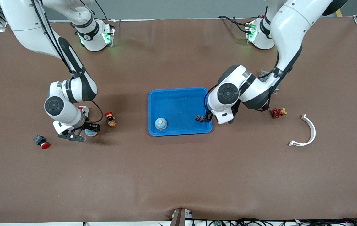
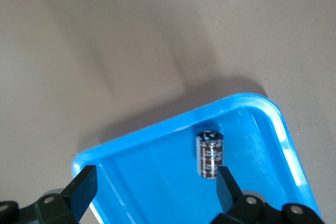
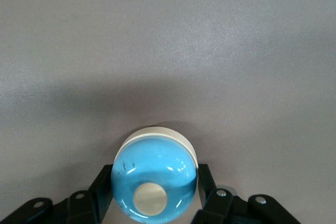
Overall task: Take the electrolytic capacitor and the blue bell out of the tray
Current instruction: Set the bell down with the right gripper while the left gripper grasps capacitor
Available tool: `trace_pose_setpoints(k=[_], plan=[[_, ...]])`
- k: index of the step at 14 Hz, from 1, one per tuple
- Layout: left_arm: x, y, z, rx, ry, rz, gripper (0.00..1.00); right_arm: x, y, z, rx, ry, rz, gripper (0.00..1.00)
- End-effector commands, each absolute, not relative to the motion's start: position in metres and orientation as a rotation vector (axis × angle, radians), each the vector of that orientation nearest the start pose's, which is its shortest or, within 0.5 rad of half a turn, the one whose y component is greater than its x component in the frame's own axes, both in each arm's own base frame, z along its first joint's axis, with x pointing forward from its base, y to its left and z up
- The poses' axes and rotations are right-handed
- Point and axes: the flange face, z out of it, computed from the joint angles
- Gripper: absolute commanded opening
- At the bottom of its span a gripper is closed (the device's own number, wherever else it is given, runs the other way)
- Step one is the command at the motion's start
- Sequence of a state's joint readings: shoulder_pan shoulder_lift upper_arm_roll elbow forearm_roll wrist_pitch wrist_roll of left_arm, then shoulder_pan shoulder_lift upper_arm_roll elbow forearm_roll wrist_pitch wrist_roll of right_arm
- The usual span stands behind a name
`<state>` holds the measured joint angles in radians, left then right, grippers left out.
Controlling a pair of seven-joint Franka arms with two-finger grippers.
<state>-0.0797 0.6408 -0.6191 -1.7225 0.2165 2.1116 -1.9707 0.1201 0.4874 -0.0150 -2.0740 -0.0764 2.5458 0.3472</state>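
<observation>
So the table [image 1: 178, 175] has a brown mat over it. Sitting right on it: a blue tray [image 1: 178, 94] in the middle, a red push button [image 1: 42, 142] and a little orange and red part [image 1: 110, 119] toward the right arm's end, then a red valve [image 1: 277, 112], a white curved bracket [image 1: 307, 131] and a small grey plate [image 1: 266, 75] toward the left arm's end.

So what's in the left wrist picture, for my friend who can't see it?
A small dark capacitor lies in a corner of a blue tray, just ahead of the left gripper, whose two black fingers are spread open. Brown table fills the rest.
</observation>
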Motion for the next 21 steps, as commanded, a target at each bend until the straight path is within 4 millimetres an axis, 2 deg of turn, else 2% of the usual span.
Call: trace_pose_setpoints(k=[1, 3, 10, 11, 14, 18, 19, 20, 21], plan=[[0.532, -0.398, 0.243, -2.451, -1.859, 0.233, 1.00, 0.595, 0.061, 0.187, -3.156, 0.310, -0.003, 0.00], [0.533, -0.404, 0.231, -2.421, -1.953, 0.196, 1.00, 0.596, 0.061, 0.187, -3.155, 0.310, -0.008, 0.00], [0.521, -0.425, 0.198, -2.395, -2.032, 0.134, 0.95, 0.603, 0.060, 0.185, -3.142, 0.342, -0.012, 0.00], [0.519, -0.427, 0.191, -2.393, -2.029, 0.125, 0.92, 0.605, 0.060, 0.187, -3.129, 0.362, -0.008, 0.01], [0.521, -0.425, 0.188, -2.390, -2.033, 0.118, 0.77, 0.605, 0.060, 0.183, -3.128, 0.362, -0.007, 0.00], [0.519, -0.425, 0.183, -2.388, -2.026, 0.125, 0.63, 0.605, 0.060, 0.179, -3.128, 0.362, -0.003, 0.00], [0.519, -0.425, 0.183, -2.388, -2.026, 0.126, 0.56, 0.606, 0.060, 0.180, -3.128, 0.362, -0.005, 0.00], [0.520, -0.424, 0.183, -2.394, -2.019, 0.125, 0.44, 0.607, 0.060, 0.182, -3.129, 0.365, 0.002, 0.27], [0.521, -0.423, 0.183, -2.393, -2.021, 0.126, 0.34, 0.611, 0.060, 0.186, -3.129, 0.362, -0.005, 0.99]])
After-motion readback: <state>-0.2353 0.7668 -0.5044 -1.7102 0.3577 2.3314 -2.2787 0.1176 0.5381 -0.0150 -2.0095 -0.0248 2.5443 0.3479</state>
